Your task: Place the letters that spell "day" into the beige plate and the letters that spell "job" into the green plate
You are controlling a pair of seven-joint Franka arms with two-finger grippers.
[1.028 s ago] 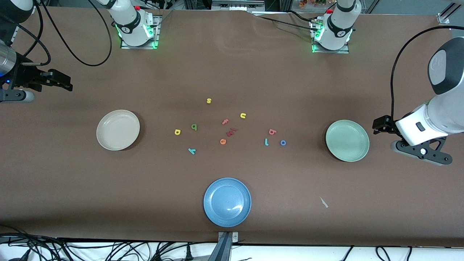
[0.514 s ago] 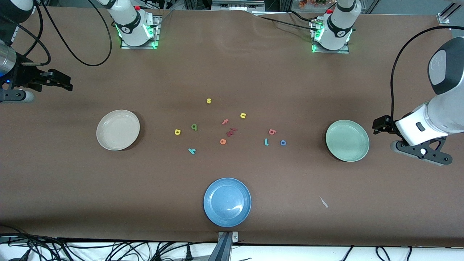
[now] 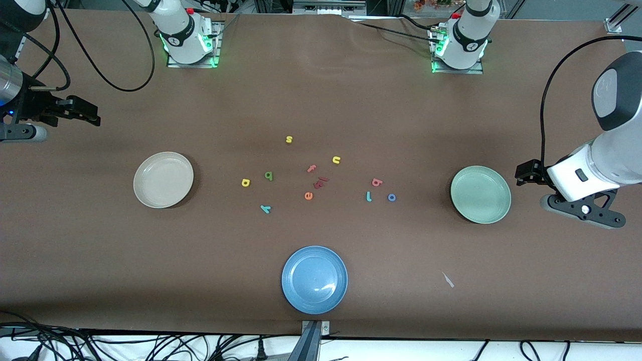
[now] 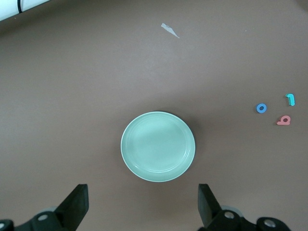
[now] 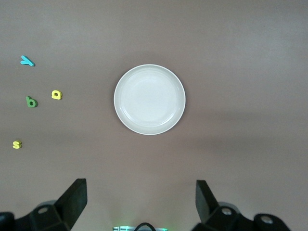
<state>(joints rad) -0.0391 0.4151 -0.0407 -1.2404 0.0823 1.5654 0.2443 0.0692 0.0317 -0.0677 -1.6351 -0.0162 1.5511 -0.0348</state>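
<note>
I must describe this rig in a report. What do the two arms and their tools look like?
Both arms are white with dark grey joint caps, on bases lit green at the table's edge. Black cables run along them. The left tool is black on a white wrist with a black bracket. The right tool is black on a silver wrist. In the wrist views, the fingers are black wedges.

A high camera across the brown table [image 3: 351, 100] faces my two bases and takes in everything. My left wrist camera looks straight down on the round pale-green plate [image 4: 158, 146], my right on the round cream-beige plate [image 5: 149, 99]; the front view shares both.
</note>
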